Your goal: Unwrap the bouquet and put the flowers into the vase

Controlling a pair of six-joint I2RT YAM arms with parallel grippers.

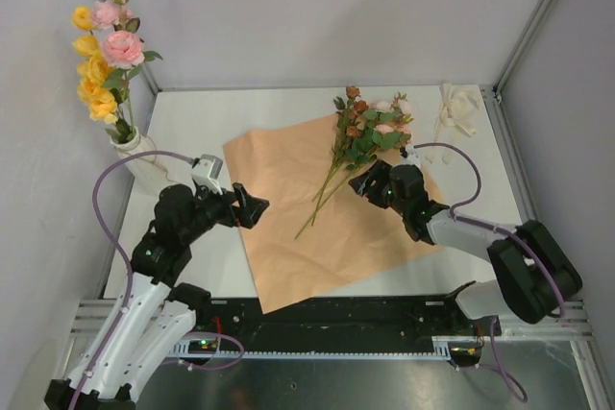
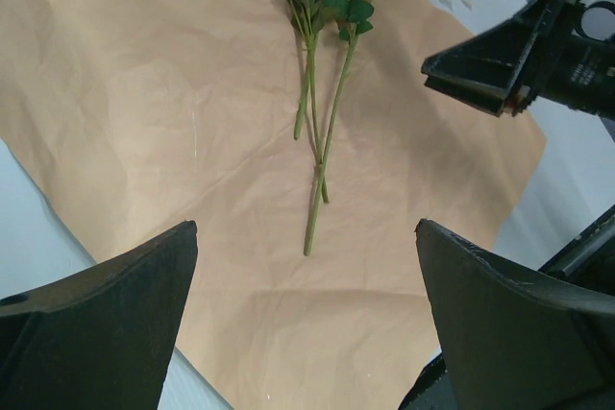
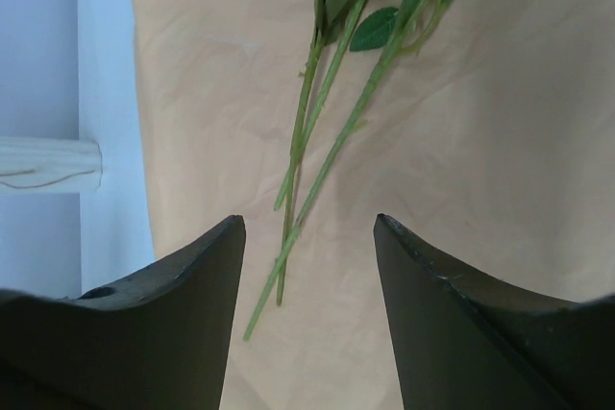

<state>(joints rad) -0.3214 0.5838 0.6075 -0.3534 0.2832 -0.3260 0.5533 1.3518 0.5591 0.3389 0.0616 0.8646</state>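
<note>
Several flowers (image 1: 373,127) lie loose on the far right part of the opened peach-orange paper (image 1: 288,237), their stems (image 2: 325,160) pointing toward the near left. I also see pink and yellow blooms (image 1: 104,55) standing in the vase (image 1: 130,148) at the far left corner of the table (image 1: 192,112). My right gripper (image 1: 363,182) is just beside the stems, jaws apart with nothing between them. My left gripper (image 1: 252,206) sits over the paper's left edge, jaws spread wide and empty. The cream ribbon (image 1: 459,110) lies at the far right corner.
</note>
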